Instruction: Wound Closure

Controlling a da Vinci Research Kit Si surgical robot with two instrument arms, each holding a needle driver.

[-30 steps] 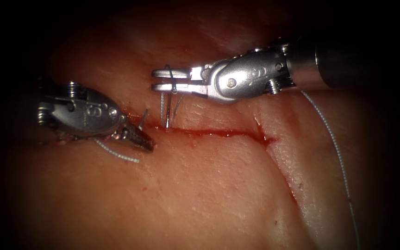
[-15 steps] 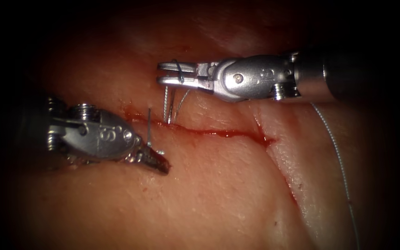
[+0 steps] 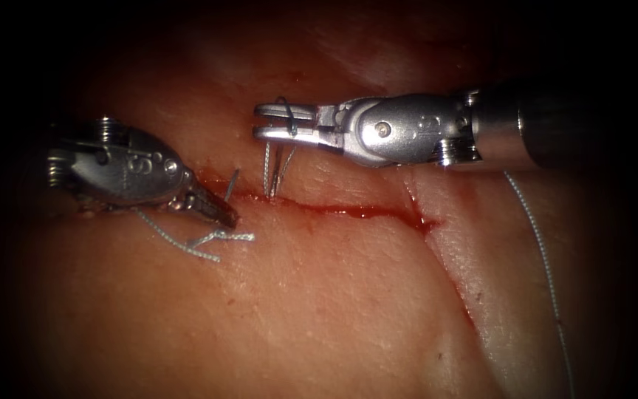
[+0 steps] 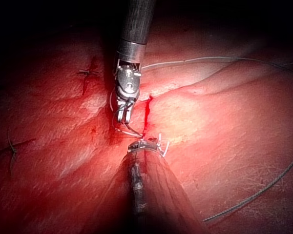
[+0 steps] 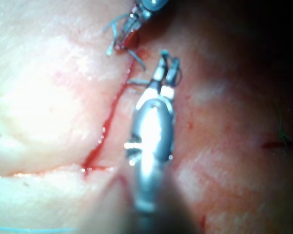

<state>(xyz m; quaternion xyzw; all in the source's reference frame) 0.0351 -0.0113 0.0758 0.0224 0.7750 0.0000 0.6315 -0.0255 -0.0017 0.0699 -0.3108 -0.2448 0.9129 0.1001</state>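
Right steel jaw tool [image 3: 282, 122], upper centre: my jaws nearly closed, pinching pale grey thread [image 3: 271, 166] rising from the cut | Left steel jaw tool [image 3: 219, 213], left of centre: jaws closed, empty, beside loose thread ends at the red slit [image 3: 348, 212] | Curved needle: cannot tell where | Pink pork tissue [image 3: 319, 295], red fluid [image 3: 415, 219] along slit.

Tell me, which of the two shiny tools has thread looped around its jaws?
The right arm's tool, coming in from the picture's right above the cut: thread wraps its jaws and drops to the tissue. The left arm's tool just has loose thread ends beside its tip.
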